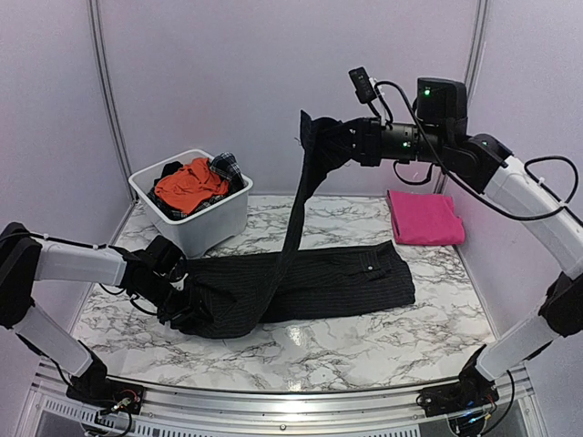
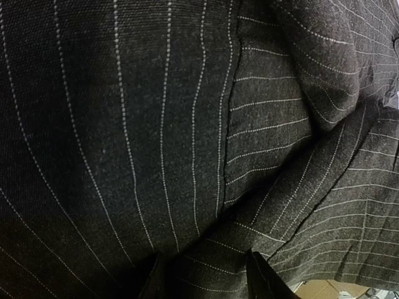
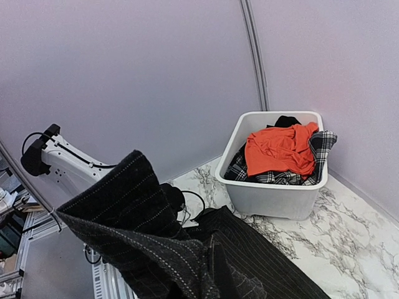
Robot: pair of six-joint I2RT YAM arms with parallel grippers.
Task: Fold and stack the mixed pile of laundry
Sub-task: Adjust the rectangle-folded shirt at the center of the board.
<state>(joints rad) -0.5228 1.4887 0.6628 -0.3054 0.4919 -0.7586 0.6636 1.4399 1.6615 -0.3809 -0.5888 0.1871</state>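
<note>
A pair of black pinstriped trousers (image 1: 337, 282) lies stretched across the marble table. My left gripper (image 1: 178, 296) is partly open at its left end, low on the table; in the left wrist view the cloth (image 2: 124, 124) fills the frame and bunches between my fingertips (image 2: 265, 277). My right gripper (image 1: 332, 141) is shut on another part of the trousers and holds it high, so a strip hangs down to the table. The cloth (image 3: 137, 205) hides the right fingers. A folded magenta-pink cloth (image 1: 424, 217) lies at the back right. The orange garment (image 1: 187, 187) and plaid piece (image 1: 226, 166) sit in the tub.
The white plastic tub (image 1: 214, 228) stands at the back left, close behind my left arm; it also shows in the right wrist view (image 3: 274, 199) with the orange garment (image 3: 280, 149) on top. Walls enclose the table on three sides.
</note>
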